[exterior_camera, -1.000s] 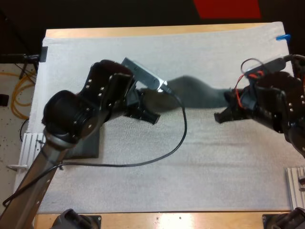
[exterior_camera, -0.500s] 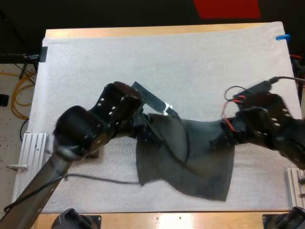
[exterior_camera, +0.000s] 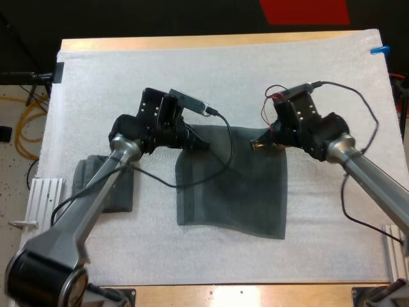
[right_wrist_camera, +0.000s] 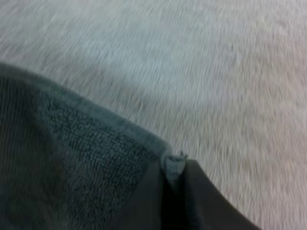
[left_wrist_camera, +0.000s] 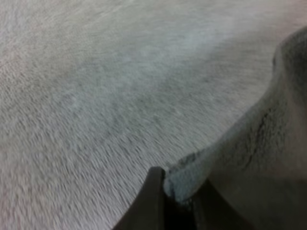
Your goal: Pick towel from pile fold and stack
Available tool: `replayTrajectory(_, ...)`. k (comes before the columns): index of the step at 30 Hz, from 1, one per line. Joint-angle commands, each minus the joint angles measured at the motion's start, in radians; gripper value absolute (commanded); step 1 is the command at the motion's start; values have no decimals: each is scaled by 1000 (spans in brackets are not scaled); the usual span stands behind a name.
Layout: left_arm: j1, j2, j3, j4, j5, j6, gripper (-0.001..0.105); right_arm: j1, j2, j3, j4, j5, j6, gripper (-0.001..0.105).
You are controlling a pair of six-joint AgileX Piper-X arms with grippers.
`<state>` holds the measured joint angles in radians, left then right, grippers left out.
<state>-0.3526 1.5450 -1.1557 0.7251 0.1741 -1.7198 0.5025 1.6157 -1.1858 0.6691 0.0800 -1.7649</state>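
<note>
**On the white mat [exterior_camera: 223, 70]: towel [exterior_camera: 236, 185] spread, corners held**

The towel lies flat at mid-mat; a folded stack [exterior_camera: 121, 195] sits by the mat's left edge. The left gripper [exterior_camera: 199, 142] is clamped on the towel's far left corner, the right gripper [exterior_camera: 259, 146] on its far right corner

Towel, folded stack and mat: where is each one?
towel [exterior_camera: 236, 185]: high view, middle of the spread cloth.
folded stack [exterior_camera: 123, 195]: high view, its right part.
mat [exterior_camera: 211, 77]: high view, bare far part.

Stack [exterior_camera: 83, 173] partly hidden under left arm [exterior_camera: 96, 192]. Towel [exterior_camera: 233, 185] far corners hidden inside left gripper [exterior_camera: 195, 142], right gripper [exterior_camera: 259, 146]. Wrist views: finger bases cut off.
</note>
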Motion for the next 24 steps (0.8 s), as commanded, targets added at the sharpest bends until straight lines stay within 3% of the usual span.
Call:
replayTrajectory(1,7,9,-3,-44,9,2,0,-12,15,-3,-47,14,-4,0)
replayTrajectory(8,35,105,-3,-203,24,69,0,-42,133,-3,-208,102,-4,0)
replayTrajectory(13,38,174,-3,-257,16,88,0,-58,196,-3,-255,103,-4,0)
replayTrajectory(16,39,213,-3,-291,-13,90,0,-60,224,-3,-266,130,-4,0)
replayTrajectory(20,39,242,-3,-328,-30,140,0,-60,244,-3,-286,148,-8,0)
replayTrajectory(24,39,242,-6,-328,-96,198,0,-60,244,-3,-300,148,-14,0)
